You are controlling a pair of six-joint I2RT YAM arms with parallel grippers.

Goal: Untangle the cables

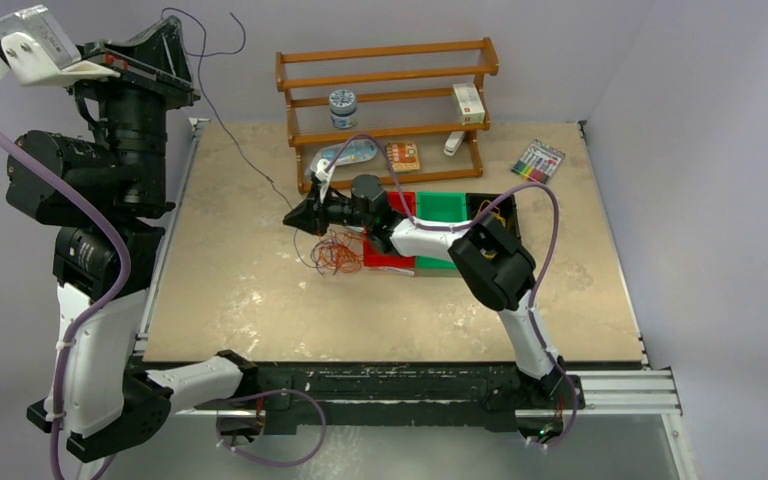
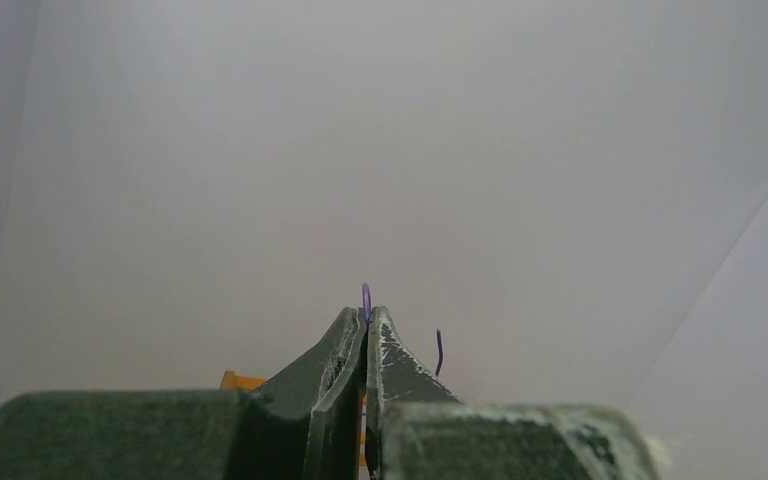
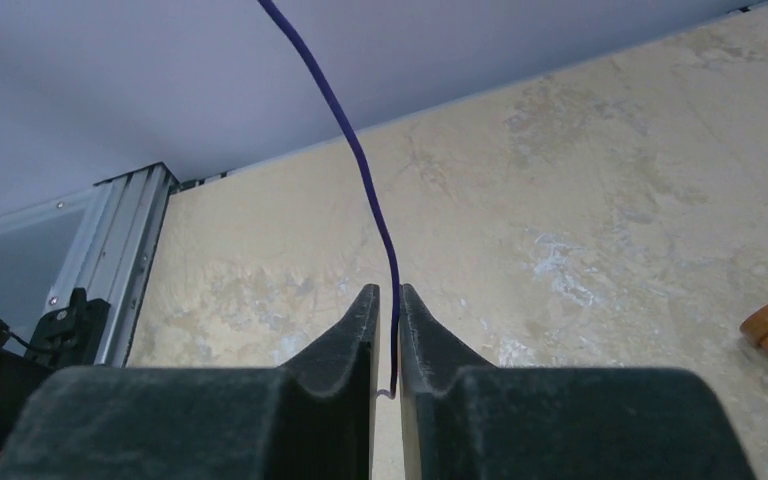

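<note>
The cables lie as a small orange-red tangle (image 1: pixel 338 252) on the table just below my right wrist. One thin purple cable (image 1: pixel 230 135) runs out of it, up and to the left. High above the table's far left corner, my left gripper (image 1: pixel 168 32) is shut on that cable's upper part, and a short loop pokes out past the fingertips (image 2: pixel 381 330). My right gripper (image 1: pixel 292 218) is low over the table beside the tangle. Its jaws (image 3: pixel 388 292) are drawn in close around the purple cable (image 3: pixel 355 150), which touches the right finger.
A wooden rack (image 1: pixel 390 75) with a tin (image 1: pixel 342 108) and small boxes stands at the back. Red and green trays (image 1: pixel 440 205) lie under my right arm. A marker pack (image 1: pixel 538 160) lies at the back right. A metal rail (image 3: pixel 125 260) lines the table's left edge.
</note>
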